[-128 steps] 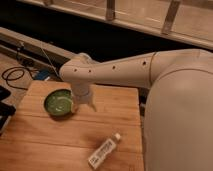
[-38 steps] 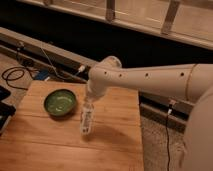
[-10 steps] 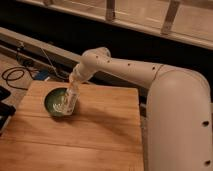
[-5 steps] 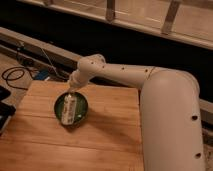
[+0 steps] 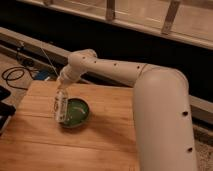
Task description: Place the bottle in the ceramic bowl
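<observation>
Single camera view of a wooden worktop [image 5: 100, 145]. The white arm [image 5: 115, 72] enters from 5 o'clock, bends at an elbow near 12 o'clock of the ceramic bowl [image 5: 75, 113], and descends to the gripper [image 5: 62, 92], which hangs just above the bowl's 10 o'clock rim.

The bottle [image 5: 60, 106] stands close to upright beneath the gripper. Its long axis runs roughly 12 to 6 o'clock in the frame, with a slight lean; its upper end is at the gripper and its lower end points down toward the bowl's 9 o'clock side. The lower end overlaps the dark rim, and whether it rests on the glaze or hangs just clear of it cannot be told. Which end carries the cap cannot be made out either.

The gripper appears closed on the bottle's upper end, since the bottle hangs directly under it.

Task progress, as a judgement: transport is essentially complete, the bottle being over the bowl's near-left edge rather than its pale centre. Release remains, and the bottle is not yet lying in the bowl. Being about as long as the bowl is wide, it may tip across the rim when let go.

A dark cable [image 5: 15, 75] lies on the floor at 10 o'clock.
</observation>
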